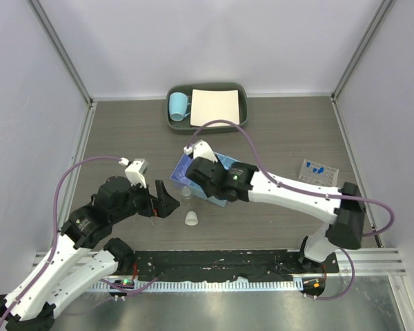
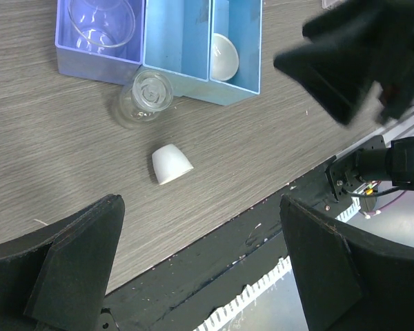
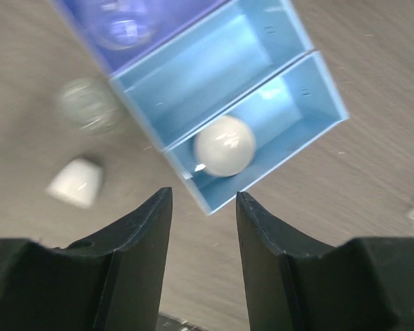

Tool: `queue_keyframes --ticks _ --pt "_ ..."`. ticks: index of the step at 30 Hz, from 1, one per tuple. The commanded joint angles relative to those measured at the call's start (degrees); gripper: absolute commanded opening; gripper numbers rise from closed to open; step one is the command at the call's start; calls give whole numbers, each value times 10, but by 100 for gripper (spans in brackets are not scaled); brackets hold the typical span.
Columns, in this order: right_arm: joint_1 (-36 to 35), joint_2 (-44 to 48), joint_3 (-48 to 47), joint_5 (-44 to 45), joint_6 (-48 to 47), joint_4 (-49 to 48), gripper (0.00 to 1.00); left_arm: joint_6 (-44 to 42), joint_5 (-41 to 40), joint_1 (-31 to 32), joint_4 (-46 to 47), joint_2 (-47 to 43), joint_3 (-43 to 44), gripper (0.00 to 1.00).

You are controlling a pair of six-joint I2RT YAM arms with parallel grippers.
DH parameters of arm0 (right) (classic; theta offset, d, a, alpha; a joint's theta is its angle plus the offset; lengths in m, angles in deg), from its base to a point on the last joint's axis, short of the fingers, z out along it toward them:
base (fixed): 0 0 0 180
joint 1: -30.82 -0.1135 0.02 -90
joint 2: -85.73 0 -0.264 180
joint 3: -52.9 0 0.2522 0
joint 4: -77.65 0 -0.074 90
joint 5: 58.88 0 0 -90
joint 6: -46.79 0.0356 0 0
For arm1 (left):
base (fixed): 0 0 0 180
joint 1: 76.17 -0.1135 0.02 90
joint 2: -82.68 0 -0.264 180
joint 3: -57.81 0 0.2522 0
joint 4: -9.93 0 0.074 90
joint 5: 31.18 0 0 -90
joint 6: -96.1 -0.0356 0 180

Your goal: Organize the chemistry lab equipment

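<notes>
The blue three-compartment box (image 1: 224,164) lies mid-table, mostly under my right arm. In the left wrist view the box (image 2: 186,41) holds one white dish (image 2: 222,56) in its right compartment. The small clear bottle (image 2: 146,98) stands against the box's near wall. The second white dish (image 2: 171,163) lies tipped on the table (image 1: 191,218). My left gripper (image 2: 203,255) is open and empty, near the table's front edge. My right gripper (image 3: 203,207) is open and empty above the box's corner, over the dish (image 3: 224,145). The clear rack (image 1: 318,171) holds blue-capped tubes at right.
A dark grey tray (image 1: 240,117) with a white sheet and a light-blue mug (image 1: 178,105) sits at the back. A clear round vessel (image 2: 100,21) lies in the box's purple-tinted left compartment. A black rail (image 1: 221,265) runs along the front edge. Walls enclose the table.
</notes>
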Motion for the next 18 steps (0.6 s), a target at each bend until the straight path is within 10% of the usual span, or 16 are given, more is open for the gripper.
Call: queue_keyframes --ticks 1,18 --pt "-58 78 78 -57 56 -83 48 -4 -5 3 17 -3 3 100" --pt "-226 6 270 136 -18 -422 54 -3 -30 3 29 -156 -4 100"
